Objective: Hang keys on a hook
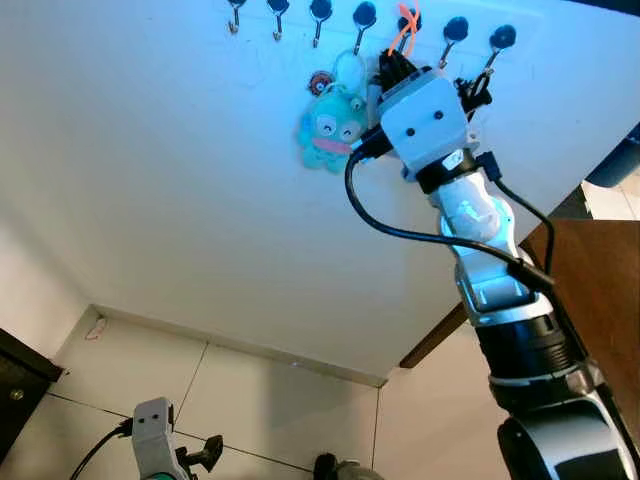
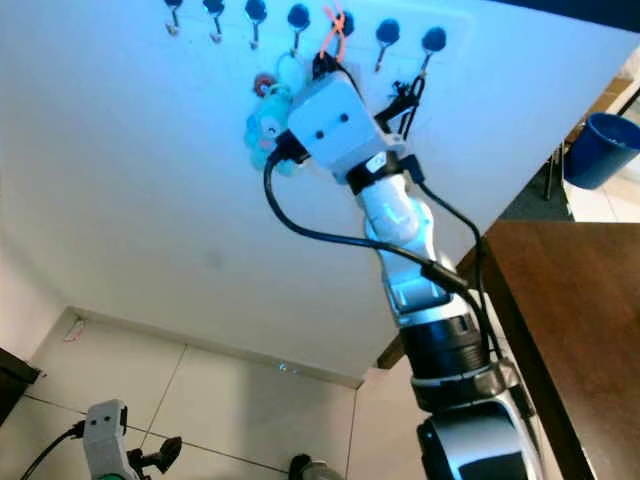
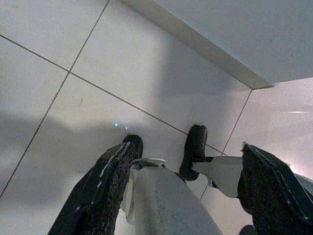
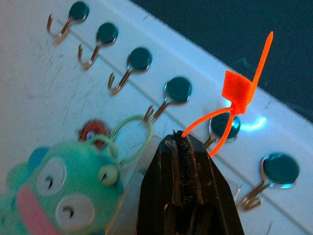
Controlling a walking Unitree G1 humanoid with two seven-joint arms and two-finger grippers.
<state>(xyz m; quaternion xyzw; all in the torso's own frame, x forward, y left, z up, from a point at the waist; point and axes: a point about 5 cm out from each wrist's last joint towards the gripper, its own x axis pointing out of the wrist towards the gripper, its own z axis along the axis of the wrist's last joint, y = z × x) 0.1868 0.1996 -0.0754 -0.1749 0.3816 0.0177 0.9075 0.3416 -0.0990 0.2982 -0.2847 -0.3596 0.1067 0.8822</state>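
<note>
My left gripper (image 3: 181,191) just hangs low over the tiled floor (image 3: 58,98), fingers spread wide with nothing in them. Up on the white wall (image 1: 150,180) there's a row of hooks (image 4: 168,98), and a green plush keychain (image 1: 332,122) dangles from one by its pale ring. Just to its right, my right gripper (image 4: 183,147) is pinched tight on the orange tag loop (image 4: 230,110), which sits at the next hook along.
</note>
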